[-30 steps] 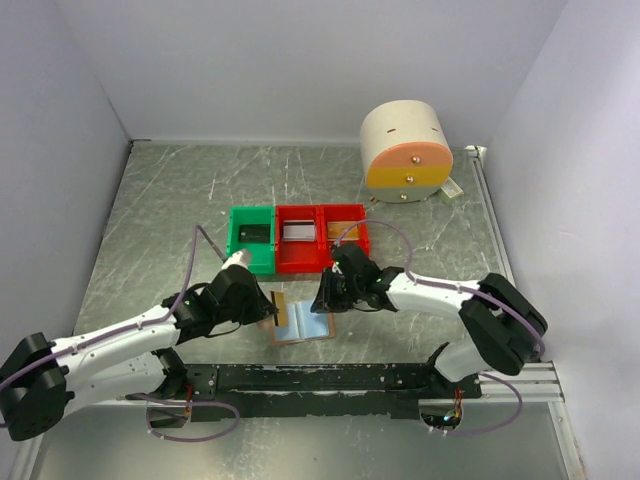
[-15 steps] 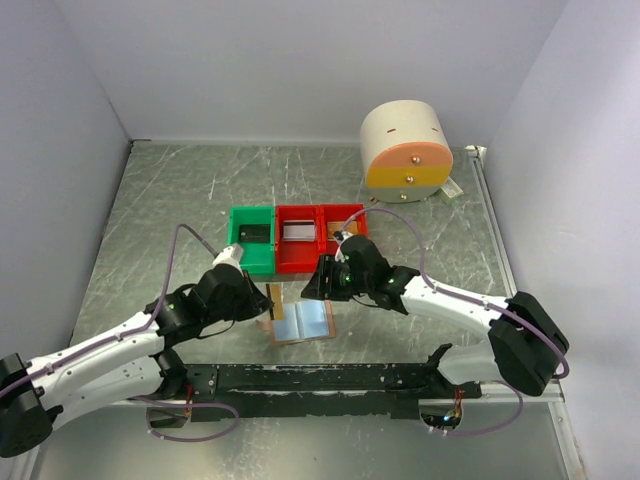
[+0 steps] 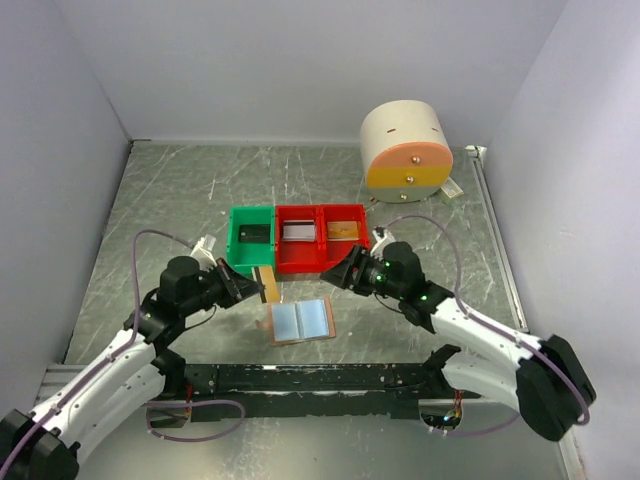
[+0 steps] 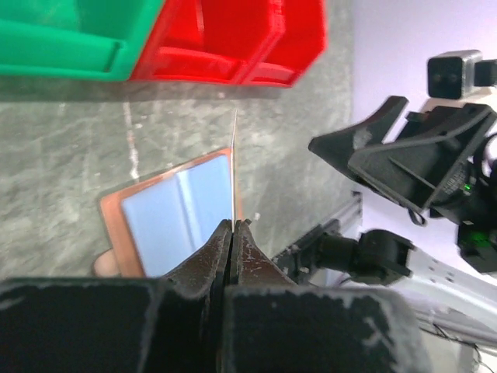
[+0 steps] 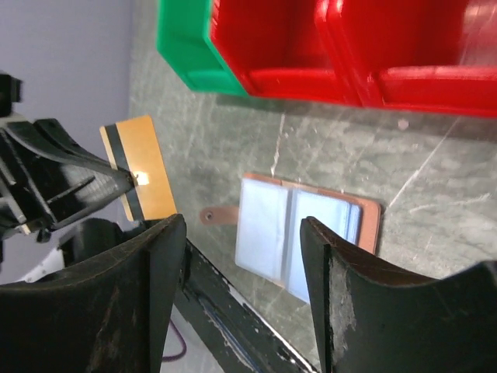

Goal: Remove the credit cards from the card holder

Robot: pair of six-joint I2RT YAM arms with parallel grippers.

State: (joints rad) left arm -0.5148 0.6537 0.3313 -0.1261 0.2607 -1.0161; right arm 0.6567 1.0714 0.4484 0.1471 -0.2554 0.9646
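Observation:
The card holder [image 3: 301,321] lies open on the table, tan leather with a pale blue lining, its snap tab [image 5: 217,214] sticking out to one side. My left gripper [image 3: 258,285] is shut on a gold credit card [image 3: 269,284] with a dark stripe, held above the table just left of the holder. In the left wrist view this card [image 4: 234,167] appears edge-on above the holder [image 4: 175,217]. My right gripper [image 3: 346,277] hovers open and empty to the holder's upper right. The right wrist view shows the holder [image 5: 307,233] past my open gripper [image 5: 242,224], and the gold card [image 5: 140,167].
A green bin [image 3: 252,240] and two red bins [image 3: 300,240] [image 3: 345,232] stand in a row behind the holder, each with a card lying in it. A big cream cylinder [image 3: 405,152] with an orange band is at the back right. A dark rail [image 3: 320,380] runs along the near edge.
My left gripper drew back to the left with the gold card, now free of the holder. My right gripper opened, let go of the holder and pulled away to the right.

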